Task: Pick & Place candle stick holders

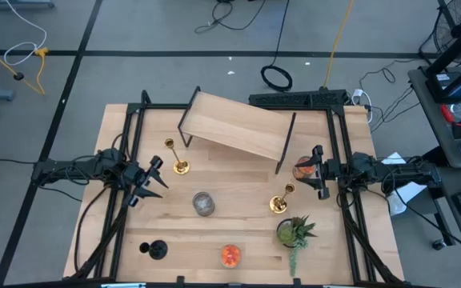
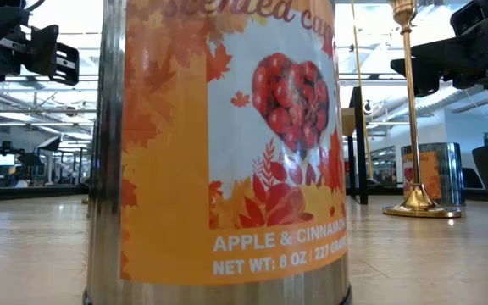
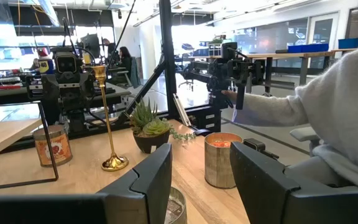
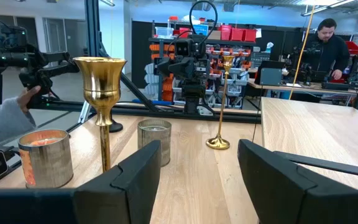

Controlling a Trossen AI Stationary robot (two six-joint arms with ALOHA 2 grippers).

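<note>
Gold is what matters here: two tall candlesticks are standing on the wooden bench (image 1: 238, 228), one left of centre in the high view (image 1: 173, 157) and one right of centre (image 1: 282, 200). The short black holder (image 1: 157, 250) sits lower left, the grey cup (image 1: 204, 203) mid-frame, and the orange-red cup (image 1: 230, 255) at the bottom centre. Another orange candle tin (image 1: 303, 169) is right by the right hand (image 1: 318, 172).

Both hands are released and carrying nothing. The left hand (image 1: 152, 180) hovers just beside the left candlestick, and the right one is near the right candlestick, which shows up big in its wrist view (image 4: 102, 106).

Looks like the approach stage, nothing picked yet. Those sticks are top-heavy and slick, so my guess is grab the stem low, square on, and lift straight up so the base doesn't drag or tip. Keep clear of the potted plant (image 1: 294, 233) and the raised wooden shelf (image 1: 238, 124).
</note>
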